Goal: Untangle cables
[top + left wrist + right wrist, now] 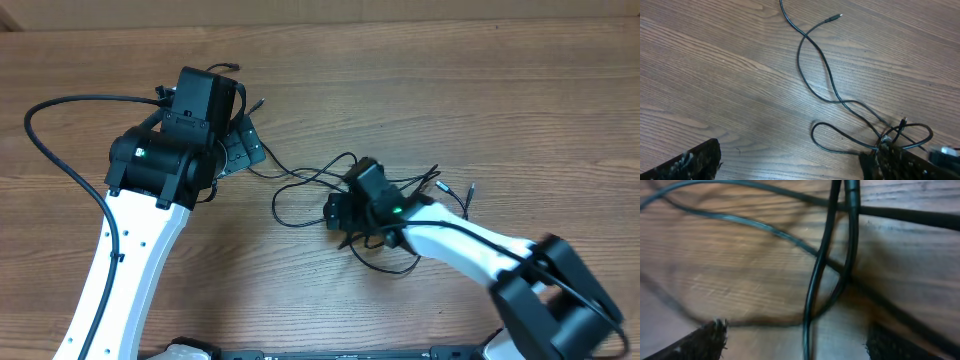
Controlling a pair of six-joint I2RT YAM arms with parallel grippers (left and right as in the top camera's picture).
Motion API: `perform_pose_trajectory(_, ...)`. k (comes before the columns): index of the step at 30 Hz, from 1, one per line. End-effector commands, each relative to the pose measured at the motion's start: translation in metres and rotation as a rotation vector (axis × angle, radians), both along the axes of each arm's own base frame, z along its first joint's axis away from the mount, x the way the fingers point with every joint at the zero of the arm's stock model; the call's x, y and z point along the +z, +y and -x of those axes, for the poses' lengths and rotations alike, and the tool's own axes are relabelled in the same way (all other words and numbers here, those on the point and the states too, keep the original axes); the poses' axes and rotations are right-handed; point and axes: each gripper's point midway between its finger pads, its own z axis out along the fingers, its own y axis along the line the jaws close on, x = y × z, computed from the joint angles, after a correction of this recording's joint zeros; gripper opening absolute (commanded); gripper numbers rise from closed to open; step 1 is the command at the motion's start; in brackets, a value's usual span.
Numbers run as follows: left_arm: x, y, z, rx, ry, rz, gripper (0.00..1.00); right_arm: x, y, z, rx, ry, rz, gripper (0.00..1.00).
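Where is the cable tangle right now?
Overhead view: the cables bunch mid-table beneath the right gripper, one strand trailing toward the left gripper.

The cables (851,230) lay tangled on the worktop (520,80) just right of its middle, under the right gripper (338,212). One strand ran left toward the left gripper (243,148), which sat nearer the far edge. Two plug ends (470,187) lay right of the tangle.
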Motion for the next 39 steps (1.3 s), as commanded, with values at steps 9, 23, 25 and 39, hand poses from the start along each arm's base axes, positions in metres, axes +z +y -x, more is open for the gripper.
perform_pose_trajectory(9, 0.007, 0.005, 0.0, 0.011, -0.025, -0.011, 0.99, -0.032, -0.015, -0.009, -0.148, -0.003, 0.087, 0.3)
perform_pose_trajectory(23, 0.007, 0.005, 0.0, 0.011, -0.025, -0.011, 1.0, 0.084, -0.013, -0.014, -0.074, -0.01, 0.132, 0.04)
perform_pose_trajectory(25, 0.007, 0.005, 0.0, 0.011, -0.025, -0.011, 1.0, 0.125, -0.016, -0.021, -0.055, -0.087, 0.133, 0.04)
perform_pose_trajectory(39, 0.007, 0.005, 0.0, 0.011, -0.025, -0.011, 1.0, 0.189, -0.047, 0.003, -0.023, -0.091, 0.125, 0.04)
